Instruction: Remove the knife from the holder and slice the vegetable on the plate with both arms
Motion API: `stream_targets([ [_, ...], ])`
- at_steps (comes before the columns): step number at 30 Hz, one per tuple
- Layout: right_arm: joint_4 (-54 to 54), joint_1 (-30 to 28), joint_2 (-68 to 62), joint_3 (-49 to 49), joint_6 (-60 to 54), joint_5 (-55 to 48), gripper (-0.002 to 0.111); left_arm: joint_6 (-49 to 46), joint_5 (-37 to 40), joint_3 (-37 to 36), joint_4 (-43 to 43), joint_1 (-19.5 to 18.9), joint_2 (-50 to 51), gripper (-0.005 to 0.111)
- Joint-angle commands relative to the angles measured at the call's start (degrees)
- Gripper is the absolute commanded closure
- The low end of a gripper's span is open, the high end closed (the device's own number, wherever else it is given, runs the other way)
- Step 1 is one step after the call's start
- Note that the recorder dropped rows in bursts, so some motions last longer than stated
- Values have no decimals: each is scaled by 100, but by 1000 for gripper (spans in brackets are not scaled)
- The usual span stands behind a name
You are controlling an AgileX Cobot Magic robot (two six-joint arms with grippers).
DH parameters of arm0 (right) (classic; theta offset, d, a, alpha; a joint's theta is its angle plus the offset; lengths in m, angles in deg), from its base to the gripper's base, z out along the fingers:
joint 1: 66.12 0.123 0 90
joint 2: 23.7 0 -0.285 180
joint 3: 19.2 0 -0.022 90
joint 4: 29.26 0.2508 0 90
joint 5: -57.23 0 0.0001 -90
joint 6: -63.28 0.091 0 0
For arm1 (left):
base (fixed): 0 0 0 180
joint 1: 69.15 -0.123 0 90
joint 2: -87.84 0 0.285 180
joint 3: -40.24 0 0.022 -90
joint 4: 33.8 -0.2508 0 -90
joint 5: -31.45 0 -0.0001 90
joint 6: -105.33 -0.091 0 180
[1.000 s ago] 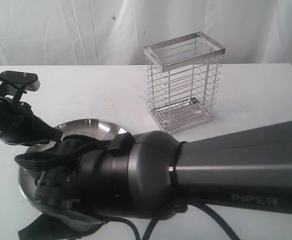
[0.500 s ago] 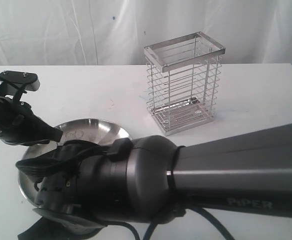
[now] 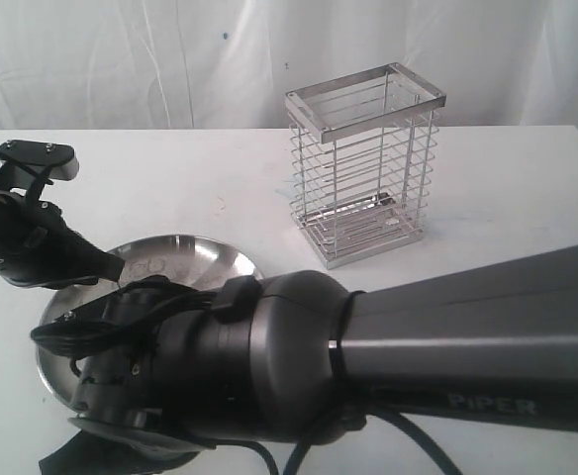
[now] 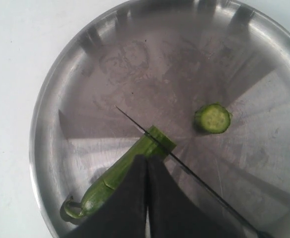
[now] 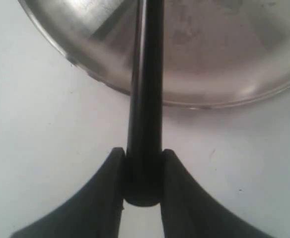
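Outside, the holder [image 3: 365, 163] stands on the bench [image 3: 170, 178] behind the plate [image 3: 185, 259], which is half hidden by the right arm [image 3: 447, 346]. At the left wrist, the left end effector [image 4: 147, 159], fingers pressed together, rests on the vegetable [image 4: 112, 176] in the plate; the knife [image 4: 194, 176] crosses its cut end, with a slice [image 4: 213, 118] nearby. At the right wrist, the right end effector [image 5: 144, 171] clamps the knife's handle.

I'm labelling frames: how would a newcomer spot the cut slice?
Find the large round steel plate. On it lies a dark-green vegetable with a thin knife across its cut end. The slice is the small pale-green disc lying apart from both.
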Motion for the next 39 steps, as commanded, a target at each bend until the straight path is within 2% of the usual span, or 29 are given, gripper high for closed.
stream_targets([
  [1, -76, 6, -7, 3, 44, 28, 108, 36, 77, -28, 62, -11, -52, 107],
  [16, -52, 6, -150, 3, 32, 3, 108, 36, 44, -28, 112, -11, -52, 107],
  [23, -37, 6, -150, 3, 20, 18, 108, -40, -150, 37, 525, 52, -41, 107],
  [33, -37, 6, -150, 3, 20, 103, 108, -5, 200, 532, 588, 124, 826, 107],
  [39, -62, 6, -150, 3, 7, 103, 108, -16, -24, 532, 612, 124, 982, 107],
])
